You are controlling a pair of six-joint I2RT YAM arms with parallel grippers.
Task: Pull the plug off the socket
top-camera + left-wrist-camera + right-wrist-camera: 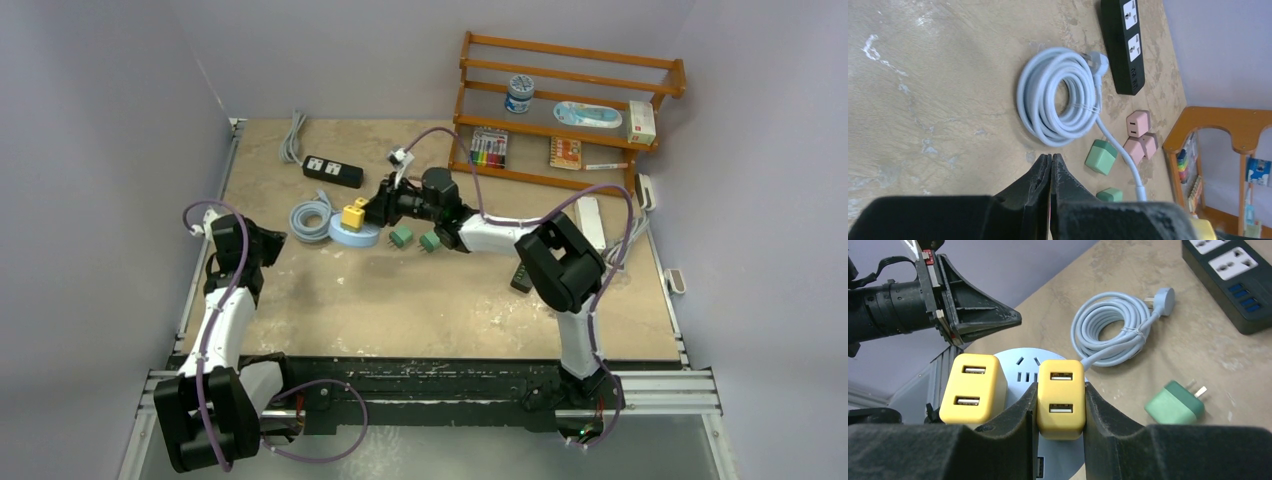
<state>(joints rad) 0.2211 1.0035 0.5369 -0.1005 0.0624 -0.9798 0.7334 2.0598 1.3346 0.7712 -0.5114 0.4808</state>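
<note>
A round light-blue socket (1020,365) holds two yellow USB plugs. My right gripper (1060,395) is shut on the right yellow plug (1060,392), a finger pressed on each side. The left yellow plug (973,387) sits beside it in the socket. In the top view the right gripper (372,212) reaches over the socket (352,236) at mid-table. My left gripper (1051,159) is shut and empty, above bare table near the left edge (270,243). The socket's white cable coil (1058,95) lies just ahead of it.
Two green plugs (401,236) (430,241) lie loose right of the socket. A black power strip (332,171) lies behind it. Pink plugs (1138,135) lie near the cable. A wooden shelf (560,100) with small items stands at the back right.
</note>
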